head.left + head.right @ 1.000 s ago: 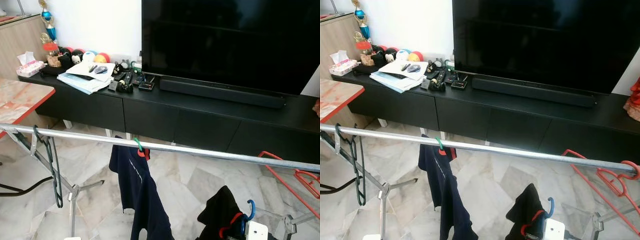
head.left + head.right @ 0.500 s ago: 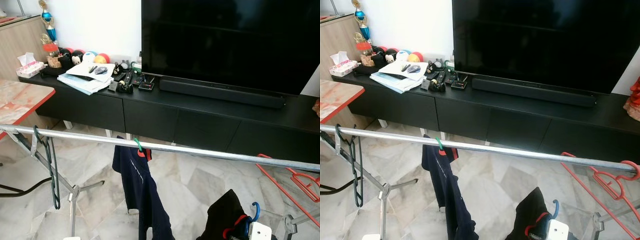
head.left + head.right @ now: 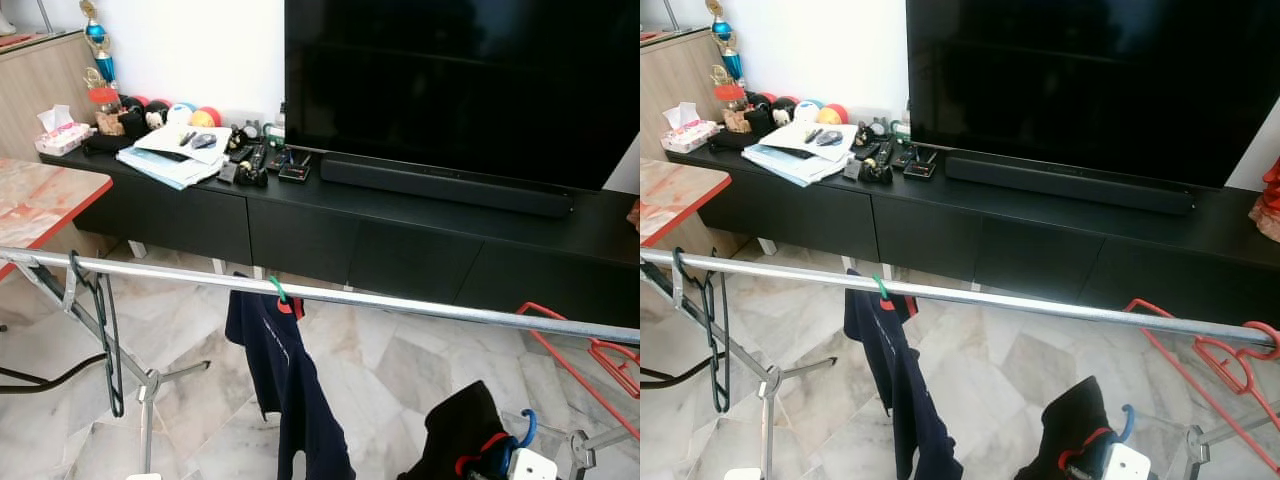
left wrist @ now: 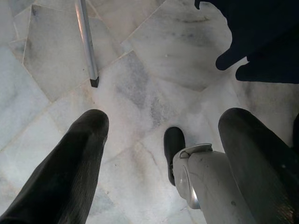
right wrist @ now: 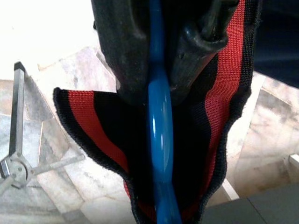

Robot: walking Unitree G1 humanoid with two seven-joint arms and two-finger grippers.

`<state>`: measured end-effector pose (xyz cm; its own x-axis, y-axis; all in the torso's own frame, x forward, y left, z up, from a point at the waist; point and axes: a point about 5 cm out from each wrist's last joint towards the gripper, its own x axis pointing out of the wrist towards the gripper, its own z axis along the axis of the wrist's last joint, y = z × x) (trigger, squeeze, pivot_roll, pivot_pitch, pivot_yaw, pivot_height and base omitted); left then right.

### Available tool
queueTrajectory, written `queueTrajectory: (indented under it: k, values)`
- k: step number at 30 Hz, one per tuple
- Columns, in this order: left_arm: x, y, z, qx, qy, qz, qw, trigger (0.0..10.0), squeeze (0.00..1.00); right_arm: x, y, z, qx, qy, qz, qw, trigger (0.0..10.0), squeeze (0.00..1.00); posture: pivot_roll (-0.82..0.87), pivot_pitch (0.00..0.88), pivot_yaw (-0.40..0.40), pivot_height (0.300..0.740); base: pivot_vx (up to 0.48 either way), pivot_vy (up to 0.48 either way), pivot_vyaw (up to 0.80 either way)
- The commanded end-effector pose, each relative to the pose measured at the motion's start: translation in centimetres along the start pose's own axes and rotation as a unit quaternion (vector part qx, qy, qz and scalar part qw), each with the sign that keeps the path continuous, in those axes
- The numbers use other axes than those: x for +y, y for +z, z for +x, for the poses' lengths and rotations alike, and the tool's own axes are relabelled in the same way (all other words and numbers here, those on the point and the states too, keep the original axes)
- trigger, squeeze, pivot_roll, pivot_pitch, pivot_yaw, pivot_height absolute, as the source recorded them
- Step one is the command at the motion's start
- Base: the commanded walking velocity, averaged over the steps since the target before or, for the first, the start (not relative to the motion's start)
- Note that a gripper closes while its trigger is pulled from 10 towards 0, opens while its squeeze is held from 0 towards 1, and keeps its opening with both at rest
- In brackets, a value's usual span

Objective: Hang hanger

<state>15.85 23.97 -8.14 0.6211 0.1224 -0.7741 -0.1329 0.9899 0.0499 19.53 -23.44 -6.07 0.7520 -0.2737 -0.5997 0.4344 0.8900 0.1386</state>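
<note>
My right gripper (image 5: 156, 56) is shut on the neck of a blue hanger (image 5: 159, 140) that carries a black garment with a red collar band (image 5: 84, 121). In the left eye view that garment (image 3: 455, 435) hangs low at the lower right, below the silver clothes rail (image 3: 400, 302), with the hanger's blue hook (image 3: 526, 424) sticking up beside it. A navy shirt (image 3: 285, 380) hangs from the rail on a green hook (image 3: 277, 290). My left gripper (image 4: 163, 121) is open over the marble floor, holding nothing.
Dark empty hangers (image 3: 105, 340) hang at the rail's left end and red hangers (image 3: 600, 355) at its right end. Behind the rail stand a black TV cabinet (image 3: 350, 230) and a large TV (image 3: 460, 80). A red-edged table (image 3: 40, 200) is at the left.
My right gripper with the black garment has drifted to the right and sits slightly lower in view. The navy shirt sways a little.
</note>
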Motion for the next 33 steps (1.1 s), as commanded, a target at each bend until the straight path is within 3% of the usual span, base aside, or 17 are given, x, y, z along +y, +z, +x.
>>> queueTrajectory:
  k: [1,10,15,22,28,33]
  values:
    - [-0.12,-0.47,-0.06,0.012,0.0,-0.001,1.0,10.0,0.0,-0.1,1.41,0.37,-0.03,-0.002,0.005,1.0,10.0,0.0,-0.03,0.0,-0.025,0.74,0.0,0.0,0.0]
    - [-0.11,-0.53,-0.08,0.013,0.001,-0.003,1.0,10.0,0.0,0.01,1.3,0.38,-0.027,0.001,0.011,1.0,10.0,0.0,-0.03,0.0,-0.027,0.74,0.0,0.0,0.0]
    - [-0.12,-0.52,-0.08,0.013,0.0,-0.004,1.0,10.0,0.0,0.09,1.12,0.37,-0.022,0.001,0.012,1.0,10.0,0.0,-0.03,0.0,-0.027,0.74,0.0,0.0,-0.76]
    - [-0.11,-0.49,-0.07,0.012,0.0,-0.005,1.0,10.0,0.0,0.17,1.07,0.37,-0.02,0.001,0.009,1.0,10.0,0.0,-0.02,0.0,-0.026,0.74,0.0,0.0,0.0]
    - [-0.08,-0.47,-0.07,0.012,0.001,-0.005,1.0,10.0,0.0,0.23,1.01,0.38,-0.017,0.001,0.011,1.0,10.0,0.0,-0.02,0.0,-0.026,0.74,-0.244,0.0,0.0]
    - [-0.07,-0.47,-0.07,0.012,0.001,-0.005,1.0,10.0,0.0,0.23,0.93,0.38,-0.014,0.002,0.017,1.0,10.0,0.0,-0.02,0.0,-0.026,0.74,-0.265,0.0,-0.67]
